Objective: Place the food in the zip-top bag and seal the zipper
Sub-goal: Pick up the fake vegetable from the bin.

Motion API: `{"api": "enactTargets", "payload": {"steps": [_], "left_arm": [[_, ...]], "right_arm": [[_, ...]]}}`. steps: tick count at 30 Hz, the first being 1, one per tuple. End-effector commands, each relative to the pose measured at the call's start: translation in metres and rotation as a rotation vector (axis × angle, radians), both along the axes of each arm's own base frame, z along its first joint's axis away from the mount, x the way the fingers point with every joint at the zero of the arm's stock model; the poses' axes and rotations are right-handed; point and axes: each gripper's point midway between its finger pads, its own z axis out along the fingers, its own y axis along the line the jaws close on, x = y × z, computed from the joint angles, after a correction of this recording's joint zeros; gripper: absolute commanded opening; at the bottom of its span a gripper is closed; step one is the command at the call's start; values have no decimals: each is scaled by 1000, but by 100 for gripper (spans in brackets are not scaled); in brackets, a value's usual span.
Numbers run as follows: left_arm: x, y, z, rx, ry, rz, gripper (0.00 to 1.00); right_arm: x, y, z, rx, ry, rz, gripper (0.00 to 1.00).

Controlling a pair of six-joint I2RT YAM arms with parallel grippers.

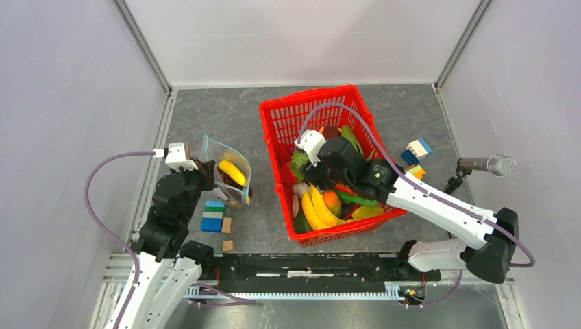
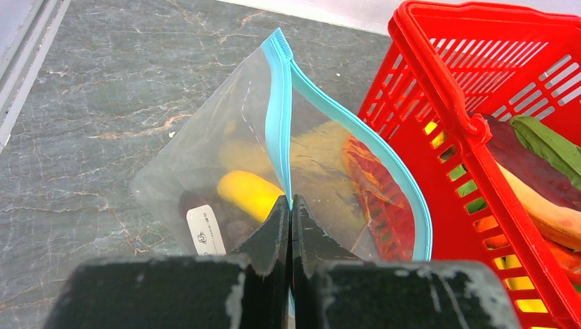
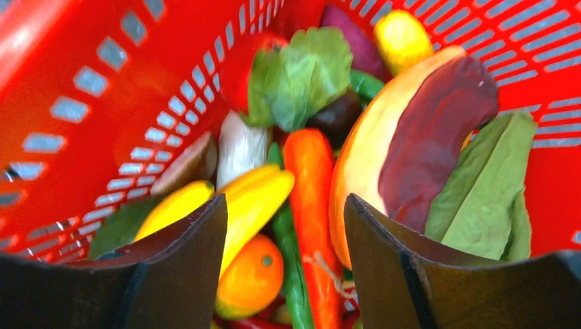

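The zip-top bag [image 2: 205,157] stands left of centre in the overhead view, just beside the red basket [image 1: 308,96], mouth gaping upward. The left gripper [image 2: 290,204] is clamped tight on the light-blue zipper [image 2: 279,116], apparently on one lip; a yellow piece [image 2: 250,192] lies inside. The right gripper [image 3: 284,205] hangs wide open and empty over the heaped basket, the orange carrot [image 3: 312,178] between its fingers. To pick well: descend straight, close across the carrot's narrow width, avoid snagging the banana [image 3: 257,195] alongside, then lift clear of the basket wall before swinging left
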Motion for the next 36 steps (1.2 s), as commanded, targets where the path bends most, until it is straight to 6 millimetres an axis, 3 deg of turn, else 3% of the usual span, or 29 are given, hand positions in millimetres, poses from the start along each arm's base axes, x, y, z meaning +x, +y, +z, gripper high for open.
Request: {"api": "enactTargets", "payload": {"steps": [1, 5, 14, 17, 22, 24, 25, 28, 31, 36], "left_arm": [[3, -4, 22, -45, -61, -11, 2], [3, -5, 21, -46, -58, -17, 2], [2, -5, 22, -48, -62, -16, 2], [2, -5, 22, -47, -63, -17, 2], [2, -5, 22, -48, -62, -19, 2], [2, -5, 22, -48, -63, -19, 2], [2, -5, 22, -48, -62, -19, 2], [2, -5, 22, -48, -62, -18, 2], [2, -5, 22, -47, -61, -18, 2], [2, -5, 22, -47, -63, -15, 2]], "right_arm": [[-23, -19, -28, -95, 86, 54, 64], [-18, -40, -48, -201, 106, -29, 59], [-1, -86, -73, -354, 130, -180, 56], [-9, -83, -88, -349, 183, -122, 57], [-3, -97, -101, -404, 199, -161, 64], [-1, -94, -107, -394, 214, -152, 61], [-1, -92, -109, -390, 221, -143, 55], [7, -86, -101, -368, 202, -150, 28], [14, -75, -76, -288, 157, -147, 11], [17, -62, -27, -92, 35, -134, 5]]}}
